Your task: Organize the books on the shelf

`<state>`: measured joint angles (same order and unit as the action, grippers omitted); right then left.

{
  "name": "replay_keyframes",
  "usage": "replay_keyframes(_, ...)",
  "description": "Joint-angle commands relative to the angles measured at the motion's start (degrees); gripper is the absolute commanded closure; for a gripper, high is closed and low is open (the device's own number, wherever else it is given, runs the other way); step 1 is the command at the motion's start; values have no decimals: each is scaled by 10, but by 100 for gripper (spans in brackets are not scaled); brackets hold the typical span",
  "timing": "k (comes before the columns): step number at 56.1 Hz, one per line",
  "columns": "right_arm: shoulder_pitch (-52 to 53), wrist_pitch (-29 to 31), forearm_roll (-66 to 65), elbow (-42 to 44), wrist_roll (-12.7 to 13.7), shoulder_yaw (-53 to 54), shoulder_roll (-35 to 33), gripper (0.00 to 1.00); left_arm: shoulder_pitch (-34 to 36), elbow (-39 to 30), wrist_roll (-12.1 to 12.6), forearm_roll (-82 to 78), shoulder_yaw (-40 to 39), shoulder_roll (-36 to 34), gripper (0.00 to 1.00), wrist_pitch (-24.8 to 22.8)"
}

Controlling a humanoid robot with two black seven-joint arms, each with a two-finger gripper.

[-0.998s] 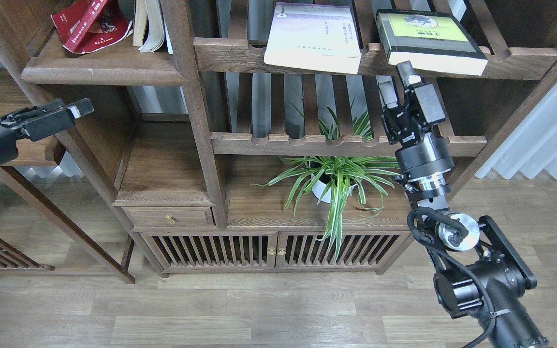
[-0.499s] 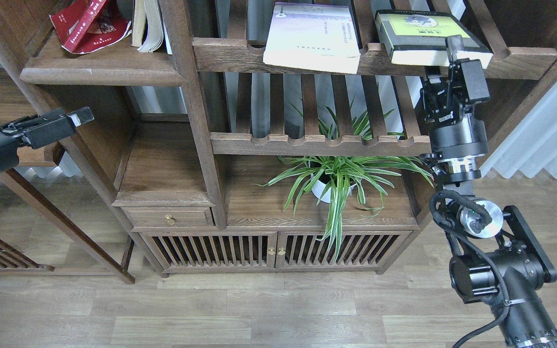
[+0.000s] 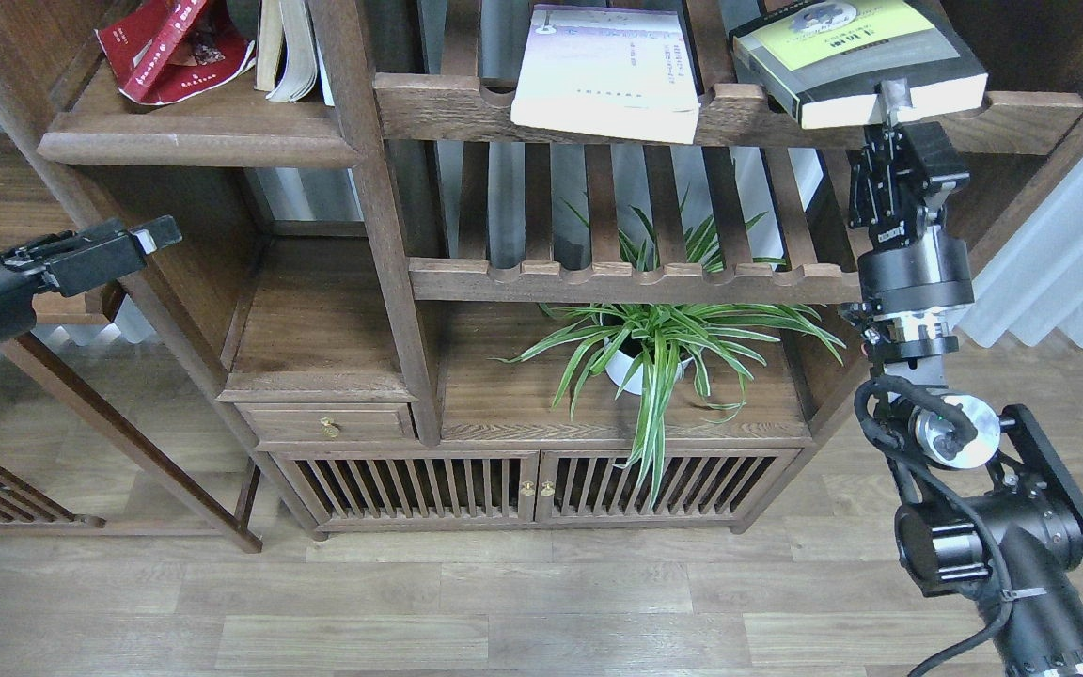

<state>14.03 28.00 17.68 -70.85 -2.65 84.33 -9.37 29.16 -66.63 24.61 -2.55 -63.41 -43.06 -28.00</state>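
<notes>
The right end effector [image 3: 891,103] pinches the near edge of the yellow-green book [image 3: 856,56] directly above it; the book's long axis runs front to back; the left end effector [image 3: 142,235], width unclear, is far.

Red book [image 3: 170,47], lavender-white book [image 3: 607,70], yellow-green book [image 3: 856,52] (black-edged); dark-brown shelf [image 3: 194,141].

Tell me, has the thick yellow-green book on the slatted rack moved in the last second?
Yes. The yellow-green book has turned counterclockwise and its near right corner has risen against the notched rail, with the right gripper at its front edge.
</notes>
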Motion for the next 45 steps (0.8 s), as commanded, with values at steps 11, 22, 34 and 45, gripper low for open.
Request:
replay_keyframes(11,-134,0,5,-54,-2,-13,8,98,-31,19,-3,3,0,20,0,0)
replay_keyframes(22,-216,0,20,-76,-2,-18,16,98,-60,33,-5,4,0,57,0,0)
replay_keyframes(34,-291,0,21,-77,-2,-48,16,98,-109,55,-6,40,1,149,0,0)
replay_keyframes(45,-317,0,20,-76,-2,-123,4,98,-166,55,-6,146,47,194,0,0)
